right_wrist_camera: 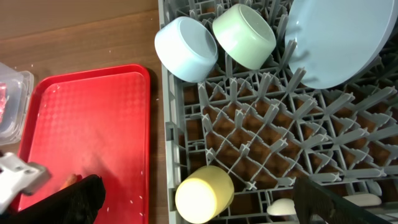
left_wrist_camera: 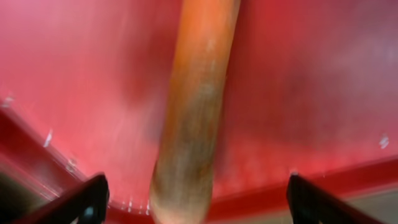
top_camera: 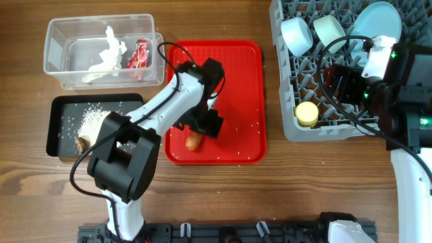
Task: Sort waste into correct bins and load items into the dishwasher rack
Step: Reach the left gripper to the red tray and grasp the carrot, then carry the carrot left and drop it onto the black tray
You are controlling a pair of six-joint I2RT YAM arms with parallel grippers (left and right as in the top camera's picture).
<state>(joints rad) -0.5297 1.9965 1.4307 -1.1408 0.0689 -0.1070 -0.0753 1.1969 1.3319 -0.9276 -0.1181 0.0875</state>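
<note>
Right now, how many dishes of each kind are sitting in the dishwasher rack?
Bowls: 2 (pale blue bowl, mint-green bowl)
Plates: 1 (pale blue plate)
Cups: 1 (yellow cup)
Total: 4 in the rack
Not counted: a white piece at the rack's near edge, too cut off to name.

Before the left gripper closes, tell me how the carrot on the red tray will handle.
The carrot looks solid, so it probably lifts without bending. Its round shaft may roll on the red tray if nudged sideways. Its taper could let it slip from a loose grip.
</note>
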